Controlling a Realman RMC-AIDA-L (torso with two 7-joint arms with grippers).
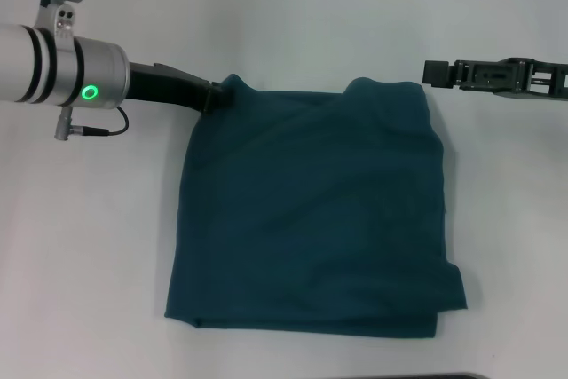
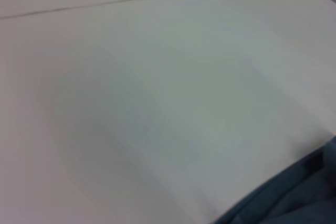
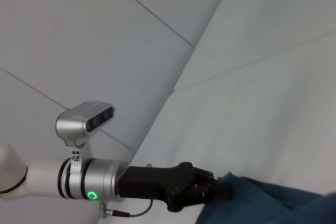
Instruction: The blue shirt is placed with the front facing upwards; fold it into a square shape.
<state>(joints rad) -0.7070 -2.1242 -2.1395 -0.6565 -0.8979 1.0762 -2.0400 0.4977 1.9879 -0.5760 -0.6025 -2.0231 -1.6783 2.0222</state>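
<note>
The blue shirt (image 1: 315, 210) lies on the white table (image 1: 89, 264) as a near-square block, plain side up, no lettering visible. Left gripper (image 1: 216, 95) pinches its far left corner. Right gripper (image 1: 433, 73) hovers just beside the far right corner; finger state unclear. Folding looks almost finished: release, then straighten the uneven right edge.

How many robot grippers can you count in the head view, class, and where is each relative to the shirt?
2. The left gripper is at the blue shirt's far left corner, touching the cloth. The right gripper hangs just beyond the far right corner, apart from it.
</note>
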